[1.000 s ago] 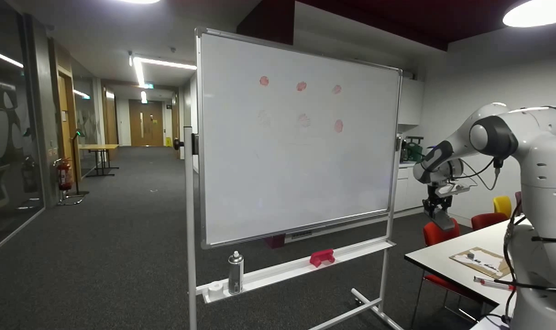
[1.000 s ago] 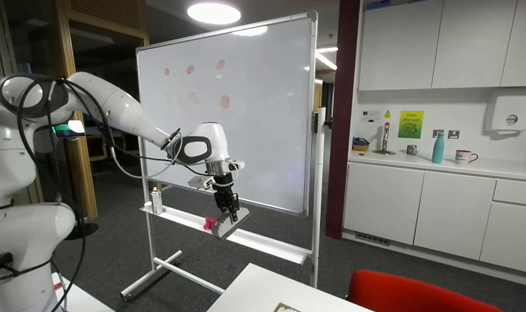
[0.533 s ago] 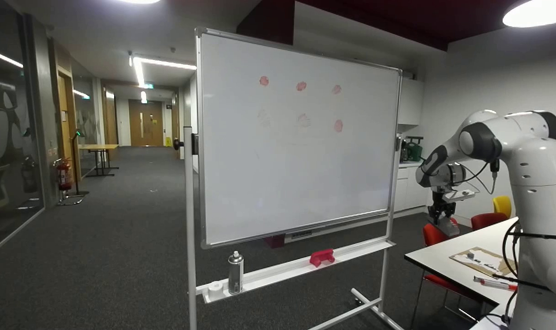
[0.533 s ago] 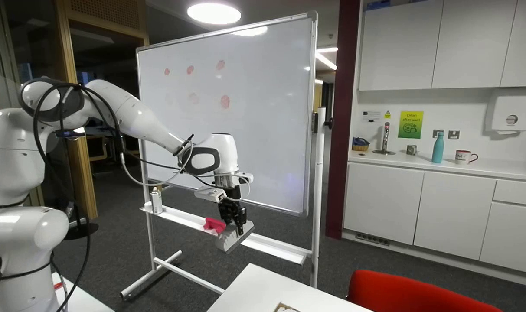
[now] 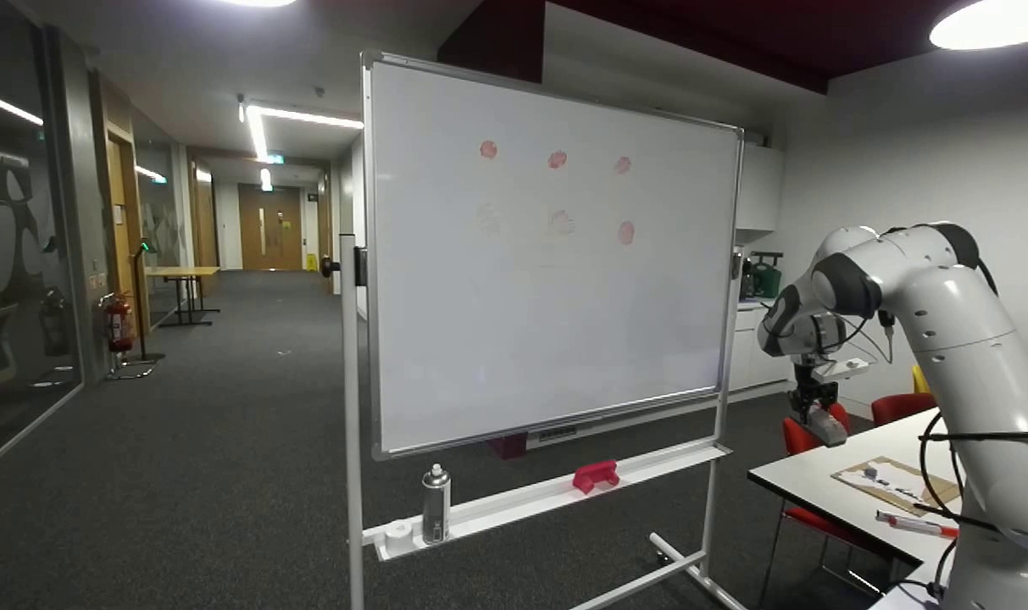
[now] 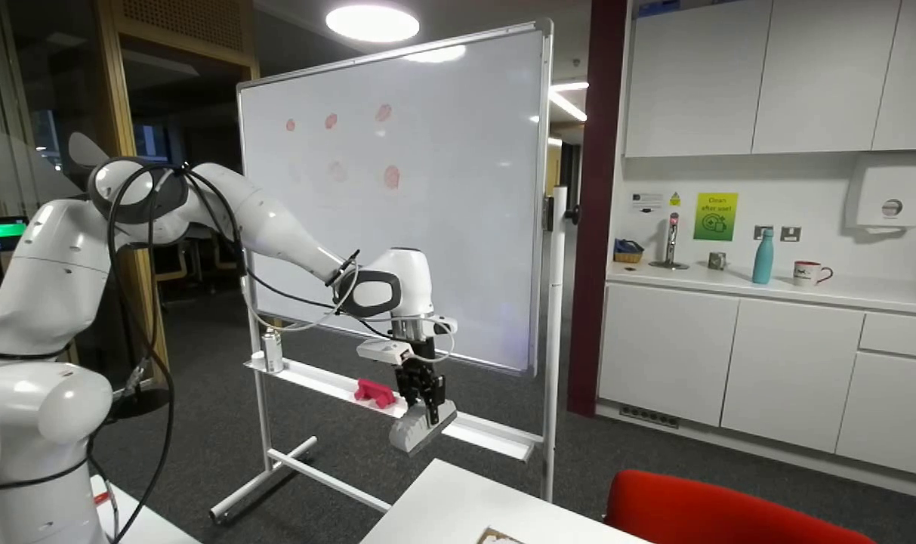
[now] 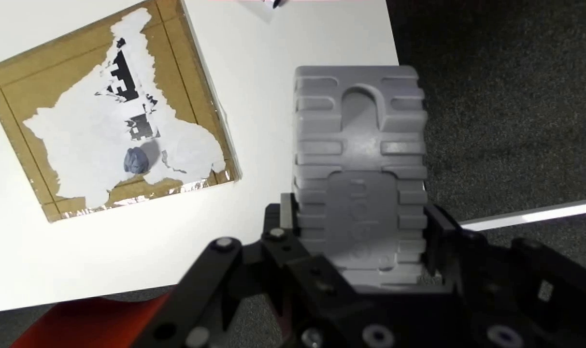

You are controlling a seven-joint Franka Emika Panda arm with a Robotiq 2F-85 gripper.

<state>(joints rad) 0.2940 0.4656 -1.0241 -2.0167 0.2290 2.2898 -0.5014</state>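
Since the earlier frames, the Panda arm (image 6: 284,230) is sinking in both exterior views, and we are seeing its claw (image 7: 361,215) coming slightly down, also shifting rightward in an exterior view, with the grey board eraser (image 6: 418,431). The whiteboard (image 5: 556,330) is filling the centre of both exterior views, reddish smudges (image 5: 558,159) showing across its upper part. The white table (image 7: 259,121) is stretching over the left and top of the wrist view, and the white tray (image 5: 514,506) is running below the board. A red chair (image 7: 90,326) is poking into the lower left of the wrist view; toward the upper left, a cardboard sheet (image 7: 171,79) is lying on the table, carrying torn white paper (image 7: 80,145). A spray can (image 5: 436,508) is standing on the tray. We are looking hardest at the eraser: it is hanging directly between the fingers (image 7: 287,210), which are clamping its long sides. Its long axis is running up and down the wrist view, square to the line joining the fingers, its upper end reaching past them. The eraser is hovering over the table. A pink holder (image 6: 374,393) is resting on the tray, and a blue-grey lump (image 7: 136,160) is sitting on the torn paper.
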